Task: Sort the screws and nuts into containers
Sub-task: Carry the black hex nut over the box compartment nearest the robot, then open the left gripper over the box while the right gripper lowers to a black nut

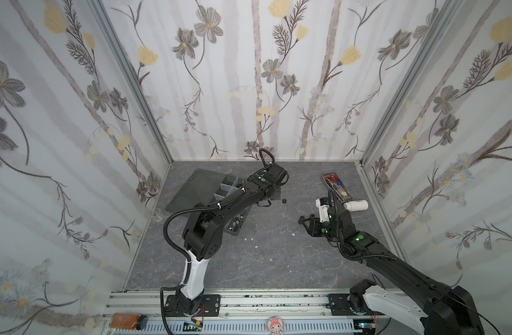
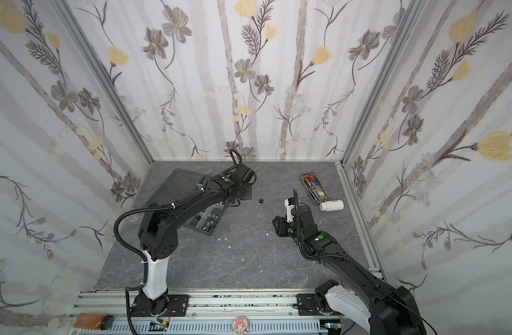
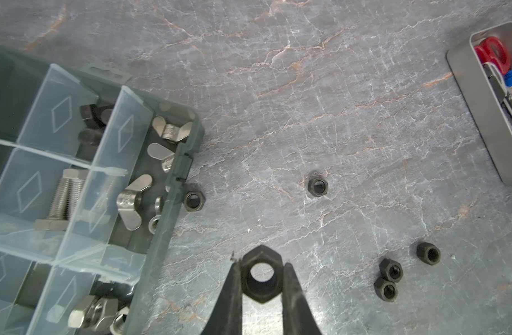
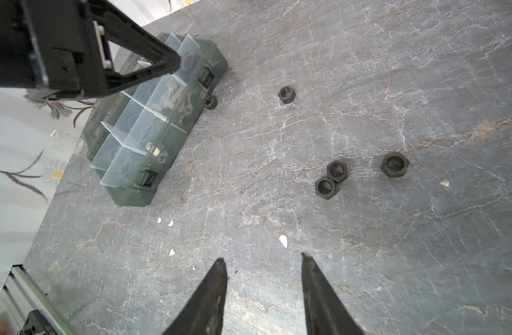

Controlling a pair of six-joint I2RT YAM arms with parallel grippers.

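Just outside the long wall of the smoky-grey translucent plastic organizer box (image 3: 162, 232), above the grey marble-pattern tabletop (image 3: 336, 101): the left gripper (image 3: 261, 263) is pinched on a black hex nut (image 3: 261, 293). Its thin tips sit on two opposite flats, with the bore facing the wrist camera. Judged step: carry to a compartment.

Risks, as judged:
- Contact is at the tips only. A quick swing could pivot the nut out, and it would roll.
- The clear upright dividers (image 3: 124, 139) appear to rise above the rim. A low approach could snag a tip or shove the box.
- The nearest compartment holds silver wing nuts (image 3: 130, 203), and beyond it lie silver hex bolts (image 3: 65, 197) and black bolts (image 3: 91, 119). An early release would mix the kinds.
- One loose black nut (image 3: 193, 200) lies against the wall's outside and could be knocked in passing.

Other black nuts wait on the table: a lone nut (image 3: 317, 187) and a cluster of three (image 3: 391, 269).

The right gripper (image 4: 263, 261) hovers over bare table with its jaws partly apart and nothing between them.
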